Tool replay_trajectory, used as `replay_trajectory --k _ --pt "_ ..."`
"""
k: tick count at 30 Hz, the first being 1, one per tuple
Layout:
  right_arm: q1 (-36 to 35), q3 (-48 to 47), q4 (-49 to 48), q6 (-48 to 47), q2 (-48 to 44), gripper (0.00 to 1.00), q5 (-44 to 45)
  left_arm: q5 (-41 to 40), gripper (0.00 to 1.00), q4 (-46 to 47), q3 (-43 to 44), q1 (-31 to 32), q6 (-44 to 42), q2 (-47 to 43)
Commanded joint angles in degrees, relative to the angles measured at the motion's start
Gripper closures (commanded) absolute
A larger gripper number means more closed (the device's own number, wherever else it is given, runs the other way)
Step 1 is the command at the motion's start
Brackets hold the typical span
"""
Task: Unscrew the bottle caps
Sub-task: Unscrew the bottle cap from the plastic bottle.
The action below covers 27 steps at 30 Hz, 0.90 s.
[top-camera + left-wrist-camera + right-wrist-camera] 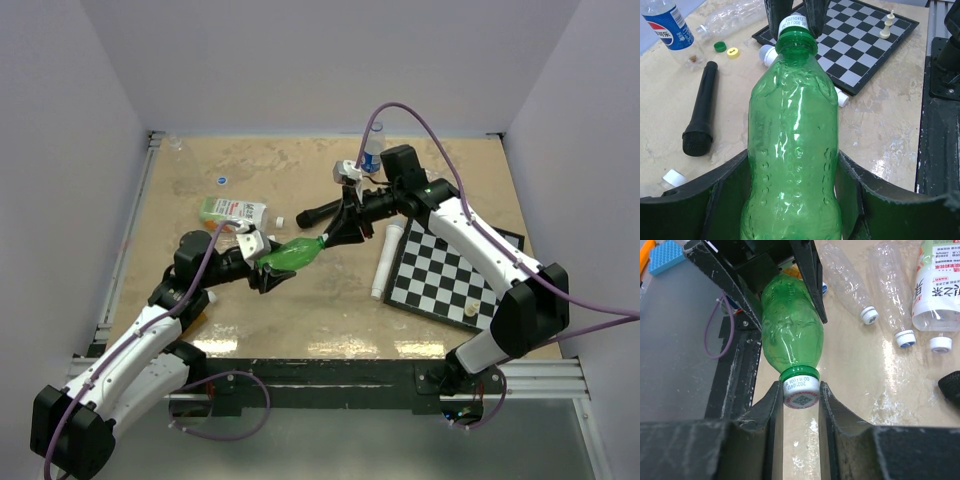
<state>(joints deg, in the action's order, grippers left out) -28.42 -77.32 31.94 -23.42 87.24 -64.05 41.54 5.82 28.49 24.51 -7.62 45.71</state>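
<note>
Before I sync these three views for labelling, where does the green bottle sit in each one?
Top external: the green bottle lies centre-left, spanning between the two arms.
Left wrist: it fills the middle, neck toward the top.
Right wrist: upper centre, neck pointing down toward the camera.
Shared landmark: its white cap, clamped in the right pincer; the left pincer grips the body.

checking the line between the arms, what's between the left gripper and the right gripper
Only the green bottle: the left gripper holds its body, the right gripper clamps its white cap. Clearest in the top external view.
</note>
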Motion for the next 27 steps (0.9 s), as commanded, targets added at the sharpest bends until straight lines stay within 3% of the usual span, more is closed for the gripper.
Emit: replay_trajectory --k 1,4,9,12,15,27 --pt "-0.05 -1.95 5.57 -7.32 -0.41 1.00 -0.38 -0.50 1.00 2.35 0.95 0.01 -0.91 -0.80" --pt "-0.49 -5.02 14.08 -22.06 0.12 1.00 -0.46 -0.23 1.00 2.52 0.95 0.01 -0.91 -0.63" --pt "-1.19 -9.43 30.70 -57.54 -0.40 1.00 -0.20 0.47 1.00 2.87 0.86 0.01 -0.65 -0.63" --pt "-2.42 -6.11 26.01 -69.02 -4.17 1.00 4.35 0.91 1.00 2.97 0.69 0.01 -0.47 -0.63" --pt "-4.88 -1.18 12.57 -67.74 -8.57 1.00 11.21 1.09 1.00 3.05 0.60 0.01 -0.47 -0.71" --pt "-4.53 1.82 7.17 -60.43 -10.95 0.99 7.71 1.53 1.00 3.23 0.69 0.01 -0.38 -0.54"
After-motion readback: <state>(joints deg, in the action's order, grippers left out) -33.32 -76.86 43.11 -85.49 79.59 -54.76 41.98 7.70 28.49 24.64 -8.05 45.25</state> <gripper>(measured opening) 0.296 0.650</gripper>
